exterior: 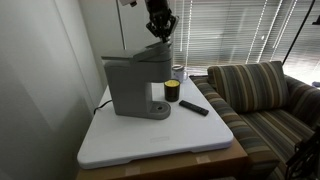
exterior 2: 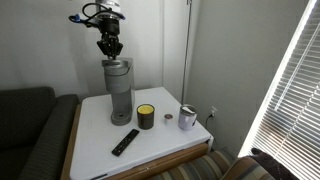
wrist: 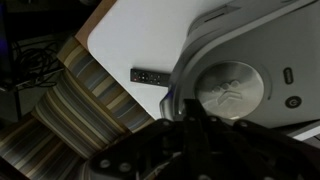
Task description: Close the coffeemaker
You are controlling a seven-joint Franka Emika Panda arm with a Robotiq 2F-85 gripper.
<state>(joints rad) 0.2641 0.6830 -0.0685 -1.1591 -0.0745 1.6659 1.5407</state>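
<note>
Fingers (exterior: 158, 33) of the gripper (exterior: 161, 39): spread could not be told; nothing was seen between them. Coffeemaker (exterior: 135, 85): stood directly below the fingertips, its lid (exterior: 150, 50) seemingly a little raised. Cup (exterior: 172, 92), remote (exterior: 194, 107): lay lower and off to the side, untouched. Step judged: poised over the lid. Next move called for a straight downward press until the lid seated.

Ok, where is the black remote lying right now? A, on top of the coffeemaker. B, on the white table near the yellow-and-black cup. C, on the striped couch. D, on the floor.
B: in both exterior views the remote lies flat on the white table, close to the yellow-and-black cup and clear of the coffeemaker.
</note>
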